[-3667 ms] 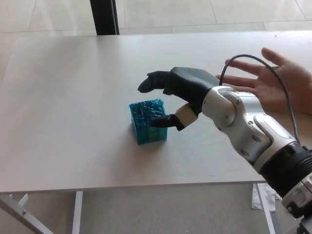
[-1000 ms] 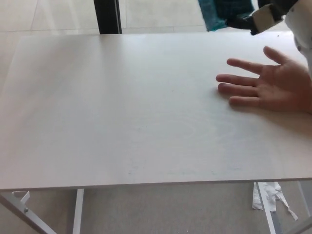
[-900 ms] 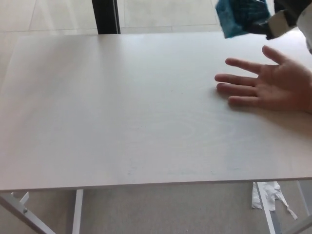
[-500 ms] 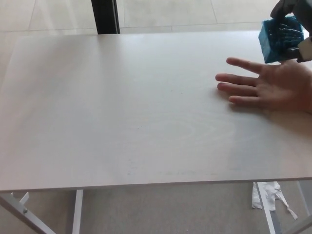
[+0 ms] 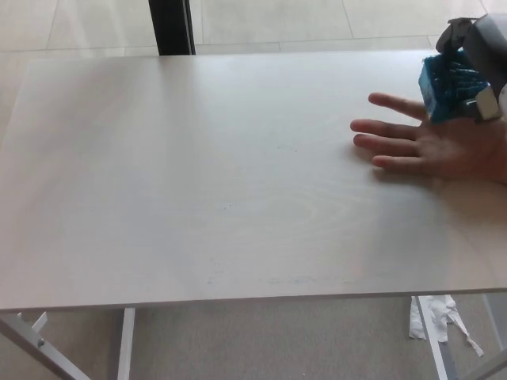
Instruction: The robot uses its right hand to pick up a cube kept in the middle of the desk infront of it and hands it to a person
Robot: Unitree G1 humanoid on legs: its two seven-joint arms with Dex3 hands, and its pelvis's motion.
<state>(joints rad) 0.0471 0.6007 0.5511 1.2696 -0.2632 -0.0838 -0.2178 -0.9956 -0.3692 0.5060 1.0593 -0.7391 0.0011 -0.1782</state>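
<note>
Pale wood-grain desk (image 5: 198,198) fills the view, with light floor tiles beyond its far edge and a dark post (image 5: 170,26) standing behind it; a scrap of white paper (image 5: 436,317) lies on the floor under the near right corner. Landmark for all positions is the person's hand (image 5: 440,146), which rests palm up on the right side of the desk, fingers spread toward the middle. Directly above that palm, at its far edge, sits the cube (image 5: 450,85), bright blue, held by the robot's right hand (image 5: 475,59), whose dark fingers are closed around its top and far side. Whether the cube touches the palm cannot be determined; it appears just above it. No left hand is visible. Assessment of the cube: the surface looks patterned and somewhat glossy, the edges firm, so it is likely rigid, light and moderately slippery, not fragile. The sound hold is across two opposite flat faces, as appears to be the case here. For the person, the exposed left and lower faces offer the clear place to receive it.
</note>
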